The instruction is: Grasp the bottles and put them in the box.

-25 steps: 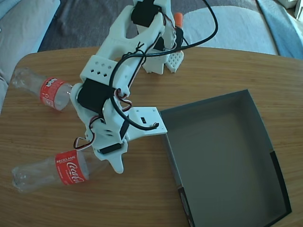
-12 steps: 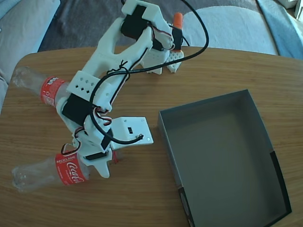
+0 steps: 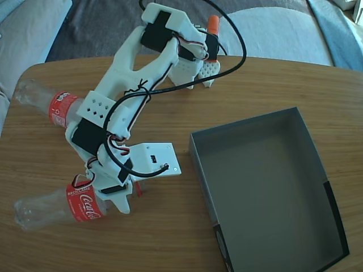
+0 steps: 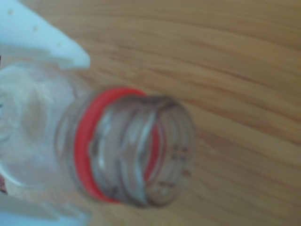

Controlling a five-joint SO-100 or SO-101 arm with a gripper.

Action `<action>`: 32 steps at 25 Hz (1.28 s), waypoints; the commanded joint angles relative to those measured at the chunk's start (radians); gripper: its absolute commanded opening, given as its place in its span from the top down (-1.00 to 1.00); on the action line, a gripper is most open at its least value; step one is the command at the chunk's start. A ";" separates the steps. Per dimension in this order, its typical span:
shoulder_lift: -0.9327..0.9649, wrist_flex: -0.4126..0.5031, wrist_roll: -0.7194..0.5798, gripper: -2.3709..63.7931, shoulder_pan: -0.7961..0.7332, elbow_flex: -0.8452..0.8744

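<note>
lowered since before, hand [image 3: 116,195] straddles near bottle [image 3: 57,207] neck, grip unclear.

My fingers [image 4: 44,44] flank the near bottle's [image 3: 57,207] neck. Bare table [image 3: 170,232] lies open between it and the box [image 3: 266,187], whose near wall stands in the way. The far bottle [image 3: 48,105] lies beside my arm [image 3: 127,85].

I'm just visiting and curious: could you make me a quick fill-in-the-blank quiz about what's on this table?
1. Both Coca-Cola bottles lie on the ___.
2. The grey-blue box holds ___ bottles.
3. The gripper is at the nearer bottle's ___ end.
4. In the wrist view, the neck ring is ___.

Missing words: table; no; neck; red
</note>
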 commanded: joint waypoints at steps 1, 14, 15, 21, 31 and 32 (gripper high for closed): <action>0.012 0.003 -0.011 -0.18 -0.005 -0.049; -0.040 -0.037 -0.012 -0.16 -0.060 -0.048; -0.041 -0.035 -0.012 -0.16 -0.061 -0.043; -0.041 -0.046 -0.012 -0.07 -0.054 -0.035; -0.041 -0.048 -0.011 0.50 -0.051 -0.037; -0.041 -0.048 -0.009 0.58 -0.051 -0.037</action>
